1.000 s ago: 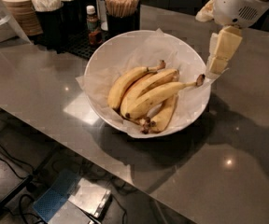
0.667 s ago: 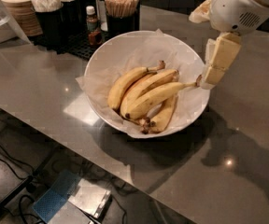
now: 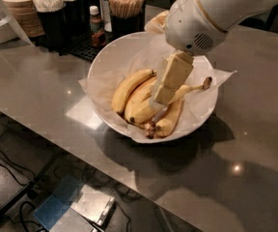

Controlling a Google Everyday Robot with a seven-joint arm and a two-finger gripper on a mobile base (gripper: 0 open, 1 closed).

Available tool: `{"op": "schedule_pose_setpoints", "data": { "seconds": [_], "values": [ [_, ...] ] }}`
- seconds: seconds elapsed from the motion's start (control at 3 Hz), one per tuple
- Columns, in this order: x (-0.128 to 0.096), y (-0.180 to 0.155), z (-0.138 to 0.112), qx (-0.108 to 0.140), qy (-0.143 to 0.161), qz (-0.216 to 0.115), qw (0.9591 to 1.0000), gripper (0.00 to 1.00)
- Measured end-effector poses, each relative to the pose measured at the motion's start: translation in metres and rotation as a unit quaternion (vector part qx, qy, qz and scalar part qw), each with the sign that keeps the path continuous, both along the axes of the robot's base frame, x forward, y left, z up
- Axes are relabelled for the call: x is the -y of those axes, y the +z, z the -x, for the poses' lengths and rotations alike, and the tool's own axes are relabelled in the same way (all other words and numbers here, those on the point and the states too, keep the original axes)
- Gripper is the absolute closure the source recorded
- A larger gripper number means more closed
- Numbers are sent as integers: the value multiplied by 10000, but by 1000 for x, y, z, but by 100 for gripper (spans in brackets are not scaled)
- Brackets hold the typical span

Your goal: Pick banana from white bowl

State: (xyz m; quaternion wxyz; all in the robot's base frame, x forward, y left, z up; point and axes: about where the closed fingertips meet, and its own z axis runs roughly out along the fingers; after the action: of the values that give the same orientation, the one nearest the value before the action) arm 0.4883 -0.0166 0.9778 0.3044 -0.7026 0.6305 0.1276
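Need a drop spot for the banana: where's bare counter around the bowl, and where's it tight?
Free: counter left of the bowl out to the near edge, and counter right of the bowl. Tight: behind the bowl's left, where cups, a bottle and stir sticks crowd. The claw hangs in the bowl over the bananas.

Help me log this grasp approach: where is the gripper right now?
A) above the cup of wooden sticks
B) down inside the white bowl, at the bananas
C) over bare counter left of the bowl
B: the gripper reaches down inside the rim of the white bowl, its tip at the pile of bananas, beside the long-stemmed banana.
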Motion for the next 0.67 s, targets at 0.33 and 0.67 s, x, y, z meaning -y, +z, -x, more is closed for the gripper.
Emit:
{"op": "schedule_pose_setpoints", "data": {
  "seconds": [0.33, 0.67],
  "values": [
    [0, 0, 0, 0, 0, 0, 10000, 0],
    [8, -13, -11, -2, -266, -139, 9995, 0]
  ]
}}
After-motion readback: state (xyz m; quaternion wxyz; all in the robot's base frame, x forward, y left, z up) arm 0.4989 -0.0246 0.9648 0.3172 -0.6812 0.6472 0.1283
